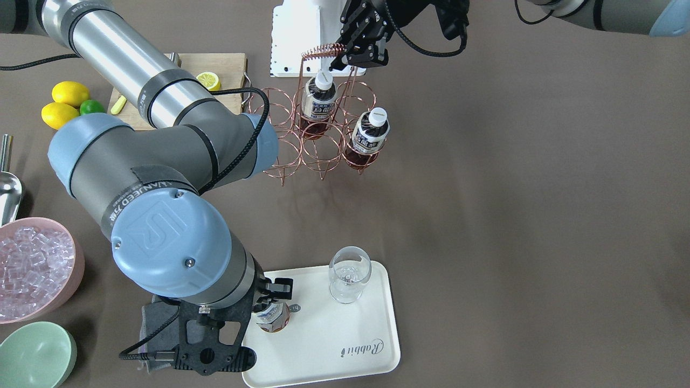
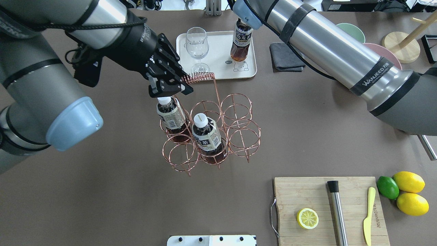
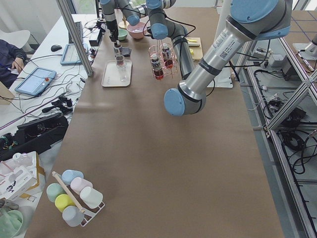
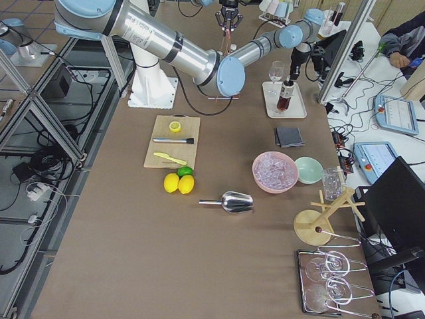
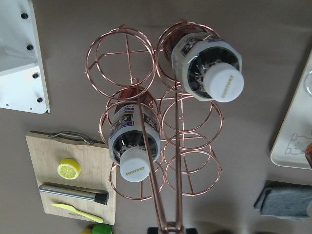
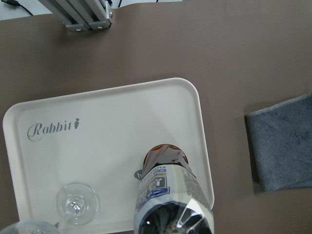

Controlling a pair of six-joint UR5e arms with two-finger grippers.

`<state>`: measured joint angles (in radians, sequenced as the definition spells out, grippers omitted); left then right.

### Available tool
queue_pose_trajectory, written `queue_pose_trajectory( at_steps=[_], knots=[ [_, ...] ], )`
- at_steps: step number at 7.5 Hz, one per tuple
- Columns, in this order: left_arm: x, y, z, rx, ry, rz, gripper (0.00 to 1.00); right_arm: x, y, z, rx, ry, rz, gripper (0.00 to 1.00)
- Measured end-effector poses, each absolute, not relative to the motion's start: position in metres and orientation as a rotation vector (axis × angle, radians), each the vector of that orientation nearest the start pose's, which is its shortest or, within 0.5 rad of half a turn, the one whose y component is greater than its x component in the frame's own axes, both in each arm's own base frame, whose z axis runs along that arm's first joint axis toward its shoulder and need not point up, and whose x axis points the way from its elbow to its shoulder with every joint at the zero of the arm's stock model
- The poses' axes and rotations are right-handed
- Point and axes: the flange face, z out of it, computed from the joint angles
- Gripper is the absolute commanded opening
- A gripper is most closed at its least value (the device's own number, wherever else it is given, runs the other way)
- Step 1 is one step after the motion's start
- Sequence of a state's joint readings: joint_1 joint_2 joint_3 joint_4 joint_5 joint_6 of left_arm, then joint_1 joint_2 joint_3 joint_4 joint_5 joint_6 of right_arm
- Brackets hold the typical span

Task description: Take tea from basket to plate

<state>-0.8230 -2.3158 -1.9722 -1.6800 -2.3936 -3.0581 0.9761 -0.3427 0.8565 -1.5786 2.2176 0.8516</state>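
Note:
Two tea bottles (image 2: 170,114) (image 2: 206,136) with white caps stand in cells of the copper wire basket (image 2: 201,76) at mid-table. My left gripper (image 2: 177,85) is shut on the basket's coiled handle (image 1: 323,51), above the rear bottle (image 1: 319,99). A third tea bottle (image 1: 272,318) (image 6: 165,190) stands upright on the cream plate (image 6: 107,161) (image 2: 222,68). My right gripper (image 1: 272,302) is around that bottle's top and looks shut on it; the cap is hidden.
A stemmed glass (image 2: 197,42) stands on the plate beside the bottle. A grey cloth (image 2: 286,56) lies next to the plate, with a pink ice bowl (image 1: 32,267) and a green bowl (image 1: 35,355) beyond. A cutting board (image 2: 327,205) and lemons (image 2: 409,182) are nearer the robot.

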Motion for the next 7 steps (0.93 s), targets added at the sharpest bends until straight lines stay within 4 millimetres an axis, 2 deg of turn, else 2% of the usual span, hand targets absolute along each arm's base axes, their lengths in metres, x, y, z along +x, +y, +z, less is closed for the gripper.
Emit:
queue_pose_trajectory(
  at_steps=[2, 4, 5, 6, 7],
  knots=[
    [0.271, -0.466, 0.074, -1.119, 0.995, -1.400, 0.00, -0.432, -0.766, 0.142, -0.033, -0.797, 0.075, 0.00],
    [0.217, -0.493, 0.122, -1.070, 1.006, -1.377, 0.00, -0.444, -0.762, 0.138, -0.027, -0.798, 0.067, 0.00],
    [0.200, -0.503, 0.146, -1.051, 1.003, -1.367, 0.00, -0.447, -0.760, 0.136, -0.025, -0.797, 0.064, 0.64],
    [0.186, -0.518, 0.172, -1.038, 0.994, -1.356, 0.00, -0.449, -0.759, 0.136, -0.024, -0.796, 0.061, 0.98],
    [0.171, -0.539, 0.197, -1.036, 0.986, -1.348, 0.00, -0.451, -0.758, 0.136, -0.023, -0.796, 0.055, 0.99]
  ],
)
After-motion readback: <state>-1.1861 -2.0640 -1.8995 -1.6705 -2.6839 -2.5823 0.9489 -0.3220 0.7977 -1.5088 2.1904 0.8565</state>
